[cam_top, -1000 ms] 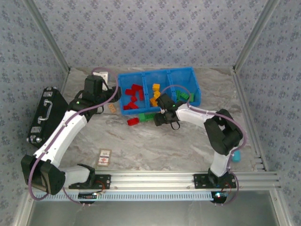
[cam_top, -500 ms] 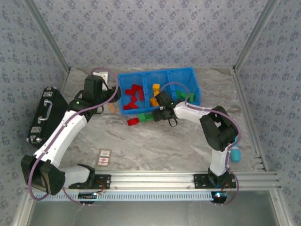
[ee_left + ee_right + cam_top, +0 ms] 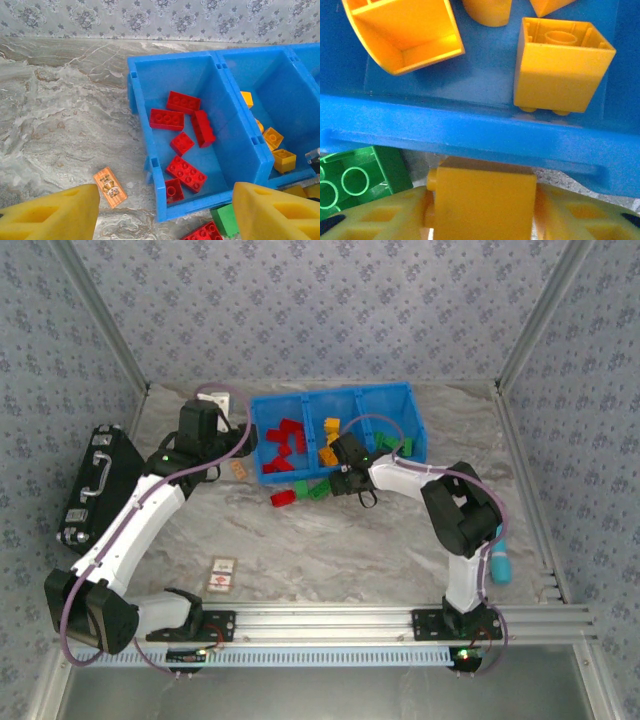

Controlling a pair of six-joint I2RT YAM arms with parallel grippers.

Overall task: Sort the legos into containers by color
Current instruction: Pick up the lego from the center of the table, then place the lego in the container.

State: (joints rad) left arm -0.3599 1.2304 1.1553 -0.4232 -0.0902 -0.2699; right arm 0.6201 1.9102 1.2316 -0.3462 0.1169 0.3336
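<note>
Red bricks (image 3: 182, 102) already lay in the left compartment of the bin (image 3: 300, 397). The left tool (image 3: 165, 200) hung over that end with its jaws wide apart and nothing between them. Orange bricks (image 3: 272, 137) sat in the middle compartment and green bricks (image 3: 390, 447) in the right one, so most of the sorting looked done. What was left lay on the bench (image 3: 330, 550) just in front of the bin: a loose red brick (image 3: 283, 497), two loose green bricks (image 3: 318, 489) beside it, and a last orange brick (image 3: 482, 197) right of those, close against the outside of the front wall. The right tool (image 3: 480, 215) was closing on this last orange brick, a pad at each side; whether it was off the bench I could not tell. By my reckoning four bricks remained: the orange one to go over the wall into the middle compartment, then the two green and the red.
</note>
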